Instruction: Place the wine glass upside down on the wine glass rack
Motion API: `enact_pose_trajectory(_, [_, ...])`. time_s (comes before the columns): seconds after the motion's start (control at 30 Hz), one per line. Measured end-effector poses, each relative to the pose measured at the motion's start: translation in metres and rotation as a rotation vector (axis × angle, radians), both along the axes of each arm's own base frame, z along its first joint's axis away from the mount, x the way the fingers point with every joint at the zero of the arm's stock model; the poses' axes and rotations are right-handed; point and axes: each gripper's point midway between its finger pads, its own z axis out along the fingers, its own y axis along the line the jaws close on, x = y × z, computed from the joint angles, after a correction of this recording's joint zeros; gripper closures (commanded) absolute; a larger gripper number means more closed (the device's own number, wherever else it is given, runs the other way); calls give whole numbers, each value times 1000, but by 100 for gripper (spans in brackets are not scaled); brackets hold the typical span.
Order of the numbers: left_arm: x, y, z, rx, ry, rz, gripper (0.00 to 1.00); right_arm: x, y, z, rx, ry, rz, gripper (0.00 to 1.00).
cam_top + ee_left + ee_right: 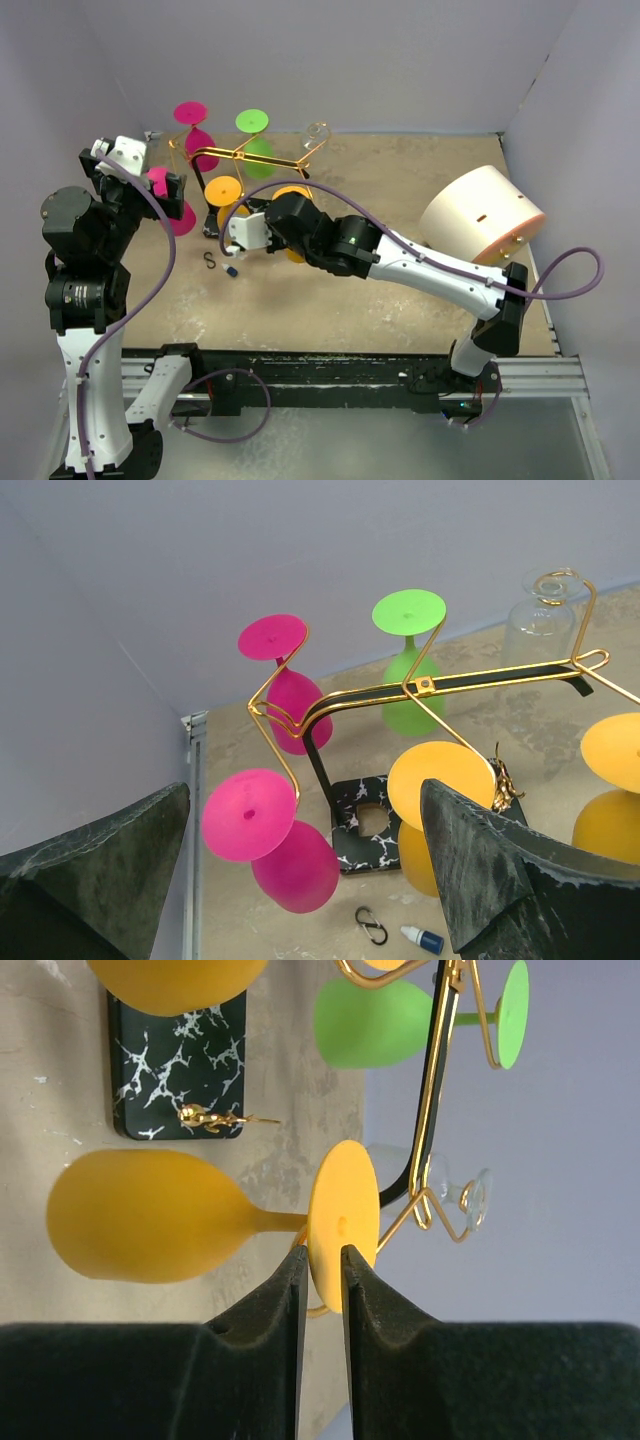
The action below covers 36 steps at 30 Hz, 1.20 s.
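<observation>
The gold wire wine glass rack (240,155) stands at the back left on a black marbled base (372,825); it also shows in the right wrist view (432,1110). Magenta (272,637), green (408,610), yellow (440,785) and clear (540,620) glasses hang on it foot up. My right gripper (322,1260) is opening around the foot rim of a yellow wine glass (150,1215), upside down at a gold arm. My left gripper (300,880) is open and empty, just short of the lower magenta glass (250,815).
A black carabiner (371,925) and a small blue dropper bottle (423,939) lie on the table in front of the base. A small gold figure (210,1117) sits at the base's edge. A large white drum with an orange rim (480,215) lies at the right.
</observation>
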Motion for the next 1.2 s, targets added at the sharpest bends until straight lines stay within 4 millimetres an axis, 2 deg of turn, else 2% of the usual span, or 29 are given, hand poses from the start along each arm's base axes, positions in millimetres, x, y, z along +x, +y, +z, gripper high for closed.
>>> enact_pose_trajectory(0.27, [0, 0, 0, 0, -2, 0, 1, -1, 8, -13, -14, 31, 10, 77])
enact_pose_trajectory(0.57, [-1, 0, 1, 0, -2, 0, 1, -8, 14, -12, 17, 62, 37, 74])
enact_pose_trajectory(0.77, [-1, 0, 0, 0, -2, 0, 1, -9, 16, -12, 32, 74, 38, 67])
enact_pose_trajectory(0.93, [0, 0, 0, 0, -2, 0, 1, -13, 18, -14, 39, 99, 55, 56])
enact_pose_trajectory(1.07, [0, 0, 0, 0, -2, 0, 1, -21, 21, -12, 52, 142, 85, 47])
enact_pose_trajectory(1.2, [0, 0, 0, 0, 0, 0, 1, -31, 26, -6, 83, 193, 130, 44])
